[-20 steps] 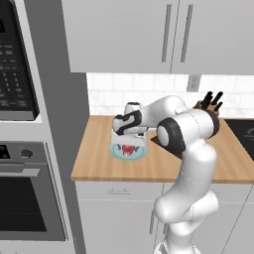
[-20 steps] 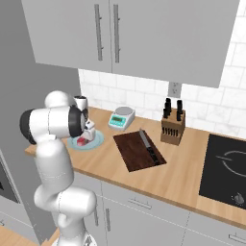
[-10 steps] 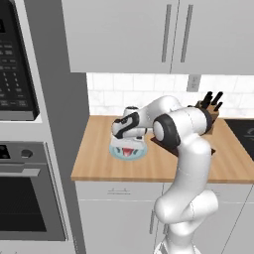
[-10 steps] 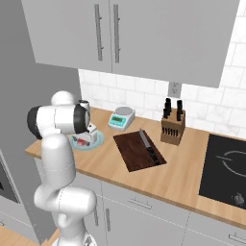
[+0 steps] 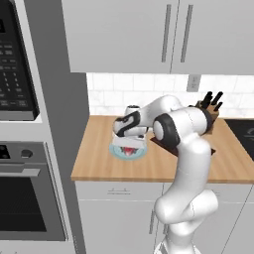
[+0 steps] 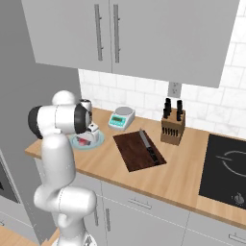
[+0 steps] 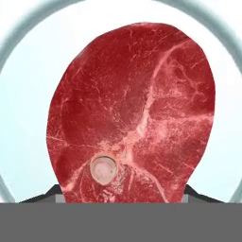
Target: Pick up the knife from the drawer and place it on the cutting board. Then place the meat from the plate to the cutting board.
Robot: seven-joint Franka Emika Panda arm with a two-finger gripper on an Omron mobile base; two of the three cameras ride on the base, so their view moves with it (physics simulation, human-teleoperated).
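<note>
The meat (image 7: 132,108), red with pale marbling, lies on the pale blue plate (image 7: 28,94) and nearly covers the hand view. My gripper (image 7: 123,196) is low over it and open, a dark fingertip (image 7: 45,194) showing on each side of the meat's near end. From the base, the gripper (image 5: 130,145) hangs just above the meat (image 5: 130,151) on the plate (image 5: 117,154). The dark knife (image 6: 149,146) rests on the reddish-brown cutting board (image 6: 137,153), right of the plate (image 6: 98,141). The drawer fronts (image 6: 139,202) under the counter are shut.
A teal-edged scale (image 6: 121,117) stands behind the board by the tiled wall. A wooden knife block (image 6: 173,127) sits at the board's right, then a black cooktop (image 6: 226,168). A tall oven column (image 5: 25,188) bounds the counter's left end. Wall cabinets hang overhead.
The hand has come down closer to the plate and now sits just above the meat. The elbow has swung a little. Knife and board have not moved.
</note>
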